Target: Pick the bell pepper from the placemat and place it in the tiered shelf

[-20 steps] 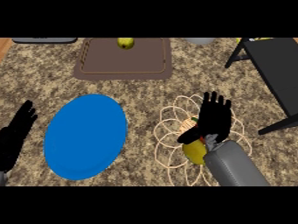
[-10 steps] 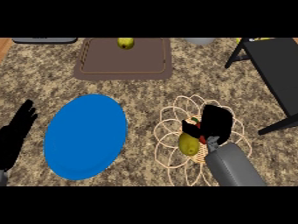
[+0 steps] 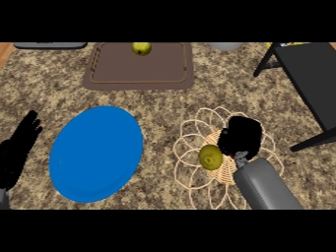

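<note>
A yellow-green fruit lies on the round wicker placemat (image 3: 192, 129) at centre right. My right hand (image 3: 242, 135) is over the red bell pepper, just right of the fruit, tipped forward and down, fingers pointing at the mat; the fruit shows whole beside it, the pepper is almost hidden by it. I cannot tell whether the thumb touches the pepper. The black tiered shelf (image 3: 321, 83) stands at the right edge, behind and right of the mat. My left hand (image 3: 9, 152) rests open at the lower left edge, fingers up.
A blue plate (image 3: 96, 152) lies left of the placemat. A brown board (image 3: 140, 69) at the back holds another yellow-green fruit (image 3: 142, 48). A grey bowl (image 3: 225, 46) and a dark flat item (image 3: 50, 45) sit at the far edge.
My right hand has tipped forward and sunk toward the placemat, its upright fingers now pointing down. The yellow-green fruit, partly hidden under the wrist before, now shows whole. The left hand barely moved.
</note>
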Tool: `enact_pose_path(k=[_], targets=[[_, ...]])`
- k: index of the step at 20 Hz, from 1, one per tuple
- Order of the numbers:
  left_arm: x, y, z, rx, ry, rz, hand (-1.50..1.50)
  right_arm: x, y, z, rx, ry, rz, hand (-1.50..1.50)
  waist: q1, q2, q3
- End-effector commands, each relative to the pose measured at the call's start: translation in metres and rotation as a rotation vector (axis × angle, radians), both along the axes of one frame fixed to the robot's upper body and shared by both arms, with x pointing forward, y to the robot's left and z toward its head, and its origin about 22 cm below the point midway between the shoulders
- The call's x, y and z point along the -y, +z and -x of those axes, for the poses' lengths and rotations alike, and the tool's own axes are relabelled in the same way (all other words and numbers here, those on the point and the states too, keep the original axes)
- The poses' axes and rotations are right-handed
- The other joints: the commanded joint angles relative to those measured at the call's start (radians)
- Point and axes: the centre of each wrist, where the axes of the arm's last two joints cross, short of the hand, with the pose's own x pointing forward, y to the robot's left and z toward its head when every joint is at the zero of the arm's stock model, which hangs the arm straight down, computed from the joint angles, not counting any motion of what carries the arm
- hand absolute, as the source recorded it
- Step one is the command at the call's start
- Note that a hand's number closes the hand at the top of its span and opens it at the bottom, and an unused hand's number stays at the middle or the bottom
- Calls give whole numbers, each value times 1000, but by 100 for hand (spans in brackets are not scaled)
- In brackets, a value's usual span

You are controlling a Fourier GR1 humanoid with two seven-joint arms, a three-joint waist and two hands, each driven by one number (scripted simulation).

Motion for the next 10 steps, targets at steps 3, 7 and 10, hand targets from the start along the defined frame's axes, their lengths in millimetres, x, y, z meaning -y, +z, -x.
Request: enact_pose_path(k=[3,7,10], targets=[[-4,2,14,-3,1,22,0,-14,3,26,116,60,25,150,-2,2,2],[2,-7,-1,-7,9,17,0,-11,60,-16,199,-49,-13,150,-4,5,2],[1,3,1,-6,-18,2,0,-4,78,-44,274,-401,-121,150,9,11,3]])
